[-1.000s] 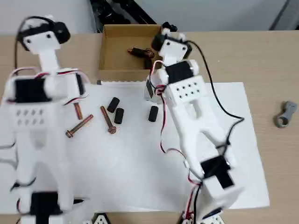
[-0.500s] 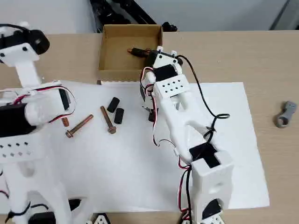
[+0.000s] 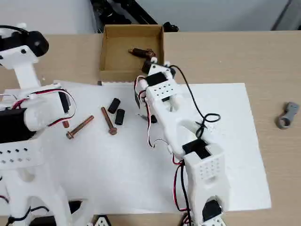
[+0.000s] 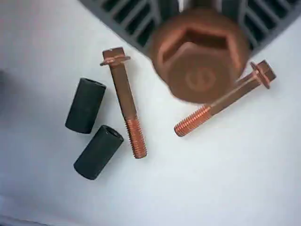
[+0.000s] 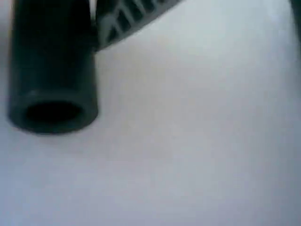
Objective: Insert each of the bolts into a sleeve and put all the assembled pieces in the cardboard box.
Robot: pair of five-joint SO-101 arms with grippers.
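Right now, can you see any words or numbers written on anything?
No words or numbers can be read anywhere.
The head of the closest bolt has a faint raised mark, too blurred to read.
The cardboard box and the white sheet show no print.

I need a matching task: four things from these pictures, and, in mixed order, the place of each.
1. copper bolt, head-on in the left wrist view
2. dark assembled bolt-and-sleeve piece
3. small grey metal part
4. two black cylindrical sleeves

A. bare wooden table
B. white paper sheet
C. left hand
D. brown cardboard box

Pairs: 1-C, 2-D, 3-A, 4-B
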